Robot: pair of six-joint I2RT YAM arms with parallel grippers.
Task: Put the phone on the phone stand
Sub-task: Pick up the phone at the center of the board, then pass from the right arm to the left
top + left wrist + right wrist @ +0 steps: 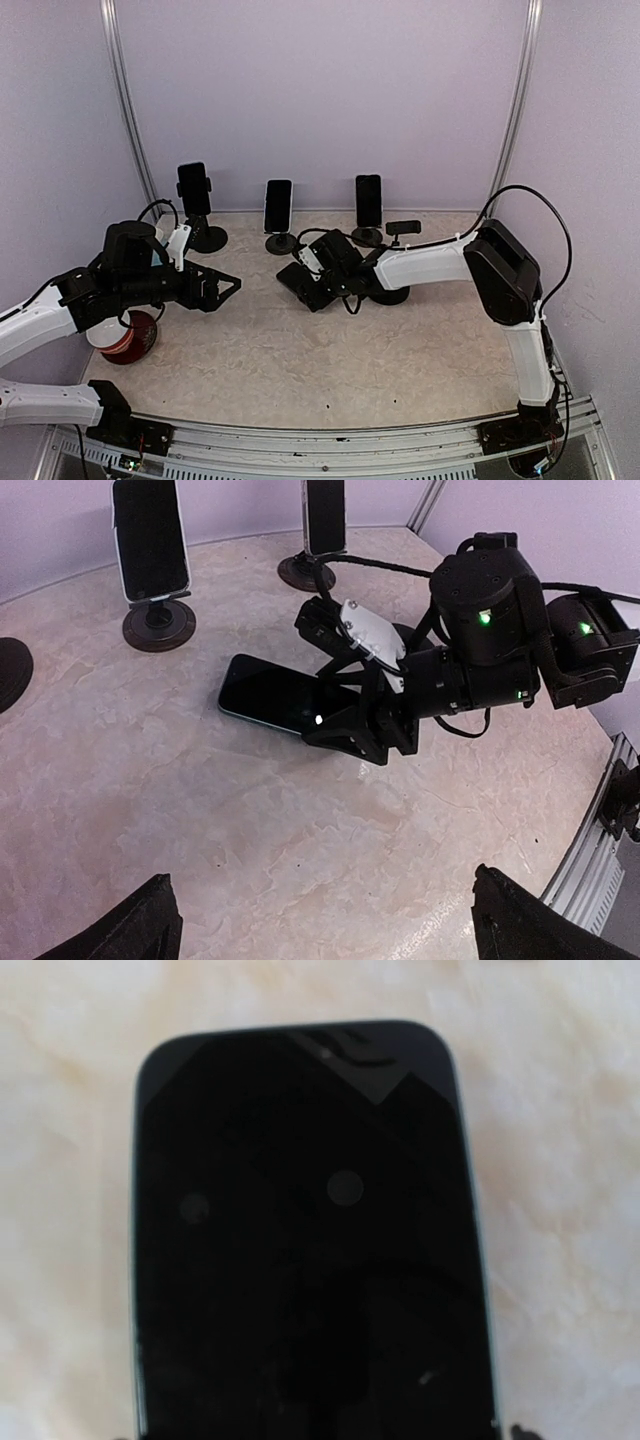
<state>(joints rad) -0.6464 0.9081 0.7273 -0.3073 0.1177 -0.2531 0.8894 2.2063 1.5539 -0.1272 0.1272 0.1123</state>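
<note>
A black phone [298, 284] [262, 692] is held screen up just off the marbled table. It fills the right wrist view [300, 1240]. My right gripper [320, 290] [352, 732] [320, 1434] is low over its near end, one finger against each long side, shut on it. The empty phone stand [403, 228] rises just behind my right forearm, its round base [391, 296] partly hidden. My left gripper [232, 287] [330, 935] hovers wide open to the left of the phone, with nothing between its fingers.
Three other stands along the back wall each hold an upright phone [194, 190] [278, 205] [368, 200]. A red and white round object [126, 338] sits under my left arm. Bare table [330, 370] lies in front of both grippers.
</note>
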